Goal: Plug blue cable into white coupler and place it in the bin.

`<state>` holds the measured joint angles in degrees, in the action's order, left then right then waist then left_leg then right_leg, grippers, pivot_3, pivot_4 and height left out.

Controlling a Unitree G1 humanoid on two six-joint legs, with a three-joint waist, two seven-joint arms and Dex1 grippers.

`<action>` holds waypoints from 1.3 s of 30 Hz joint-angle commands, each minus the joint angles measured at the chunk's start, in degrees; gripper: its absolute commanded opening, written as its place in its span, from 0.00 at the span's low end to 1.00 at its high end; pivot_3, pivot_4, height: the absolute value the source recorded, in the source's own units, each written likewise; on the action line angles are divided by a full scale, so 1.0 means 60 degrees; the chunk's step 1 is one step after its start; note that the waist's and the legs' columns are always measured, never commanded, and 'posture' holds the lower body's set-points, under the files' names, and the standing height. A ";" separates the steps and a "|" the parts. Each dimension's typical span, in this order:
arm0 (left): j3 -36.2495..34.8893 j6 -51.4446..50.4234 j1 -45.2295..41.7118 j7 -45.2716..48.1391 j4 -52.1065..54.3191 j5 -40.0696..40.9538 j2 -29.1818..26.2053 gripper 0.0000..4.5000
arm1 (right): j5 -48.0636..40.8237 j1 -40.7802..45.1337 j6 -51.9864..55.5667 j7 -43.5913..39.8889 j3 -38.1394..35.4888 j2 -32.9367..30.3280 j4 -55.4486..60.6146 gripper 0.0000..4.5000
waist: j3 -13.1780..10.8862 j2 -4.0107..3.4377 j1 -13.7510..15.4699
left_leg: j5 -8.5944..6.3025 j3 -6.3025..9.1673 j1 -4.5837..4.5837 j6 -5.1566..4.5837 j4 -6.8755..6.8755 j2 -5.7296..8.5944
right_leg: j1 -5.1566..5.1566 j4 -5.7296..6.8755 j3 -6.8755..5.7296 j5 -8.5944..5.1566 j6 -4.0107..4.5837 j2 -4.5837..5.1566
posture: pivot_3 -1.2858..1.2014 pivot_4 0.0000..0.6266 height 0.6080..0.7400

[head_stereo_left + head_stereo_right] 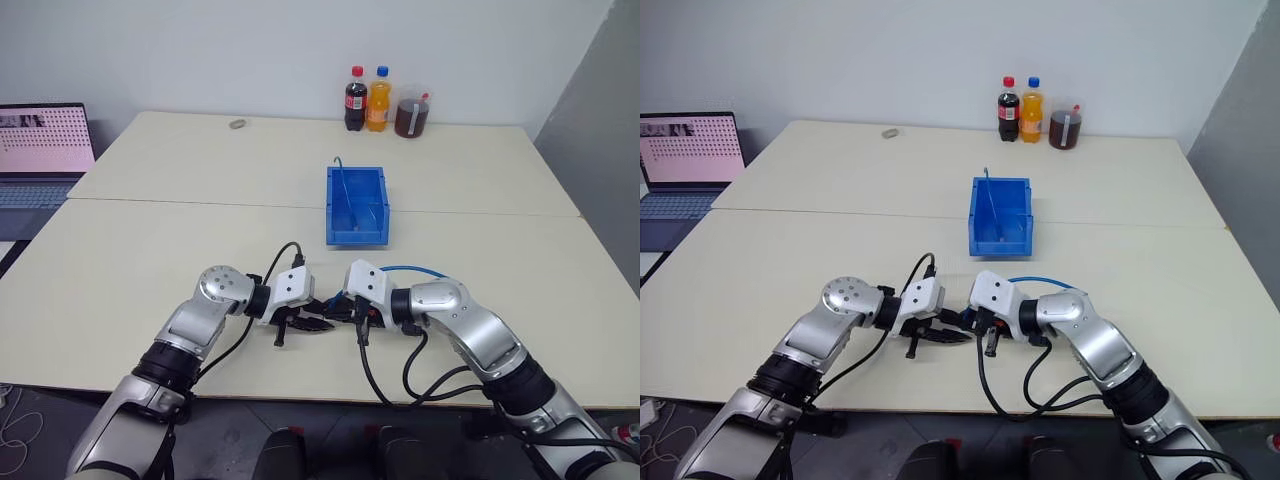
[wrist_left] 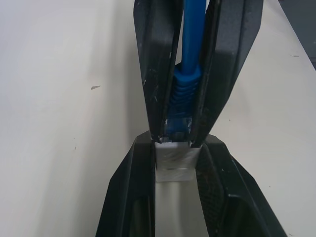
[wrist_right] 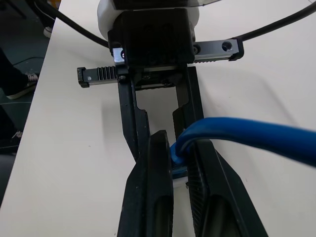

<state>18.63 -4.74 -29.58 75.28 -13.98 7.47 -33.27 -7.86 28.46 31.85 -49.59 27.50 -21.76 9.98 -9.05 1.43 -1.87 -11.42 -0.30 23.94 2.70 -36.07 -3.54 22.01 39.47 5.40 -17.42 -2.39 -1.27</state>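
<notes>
Near the table's front edge my two grippers meet tip to tip. My left gripper (image 2: 174,143) is shut on the white coupler (image 2: 173,168), a small white block between its fingertips. Facing it, my right gripper (image 3: 180,140) is shut on the blue cable (image 3: 247,136) just behind its plug (image 2: 178,121). The plug's clear tip sits right at the coupler's mouth; how deep it goes I cannot tell. The rest of the cable arcs back over my right wrist (image 1: 415,269). The blue bin (image 1: 355,238) stands upright on the table beyond the grippers, a short way off.
A thin cord (image 1: 993,205) leans inside the bin. Two drink bottles (image 1: 366,98) and a jar (image 1: 411,115) stand at the table's far edge, with a small grey disc (image 1: 238,124) to their left. A laptop (image 1: 40,150) sits far left. Black wires (image 1: 385,380) hang over the front edge.
</notes>
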 commanded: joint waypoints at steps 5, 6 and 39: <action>-0.0390 0.0141 0.0475 -0.0144 0.0193 0.0097 -0.0281 0.60 | -0.0176 -0.0336 0.0474 0.0161 -0.0486 -0.0129 0.0467 0.03 | -0.0005 -0.0004 -0.0002 | 0.0000 -0.0010 0.0008 0.0000 0.0002 -0.0004 | 0.0019 0.0011 0.0012 -0.0005 0.0007 -0.0003 | 0.52 0.24 1.00; -0.0450 0.0098 0.0516 -0.0177 0.0219 0.0146 -0.0293 0.65 | -0.0218 -0.0317 0.0520 0.0182 -0.0571 -0.0139 0.0561 0.03 | -0.0005 -0.0004 0.0000 | 0.0000 -0.0007 0.0013 0.0000 0.0003 -0.0004 | 0.0023 0.0012 0.0008 -0.0006 0.0009 -0.0003 | 0.52 0.24 1.00; -0.2977 -0.3562 -0.1014 -0.4949 0.2724 0.1116 0.0529 1.00 | -0.0605 0.7286 -0.1507 0.1466 -0.4299 0.1035 -0.9846 0.21 | -0.0092 0.0008 -0.0185 | 0.0000 -0.0017 0.0121 0.0002 0.0026 0.0004 | 0.0118 -0.0010 0.0005 0.0026 0.0059 0.0009 | 0.52 0.24 1.00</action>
<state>0.64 -27.00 -35.03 45.68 0.50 14.18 -29.94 -14.45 67.78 25.90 -37.43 -0.45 -14.57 -43.29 -9.60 1.48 -2.98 -11.42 -0.39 24.84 2.72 -35.93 -3.50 22.91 39.48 5.42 -17.26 -2.02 -1.17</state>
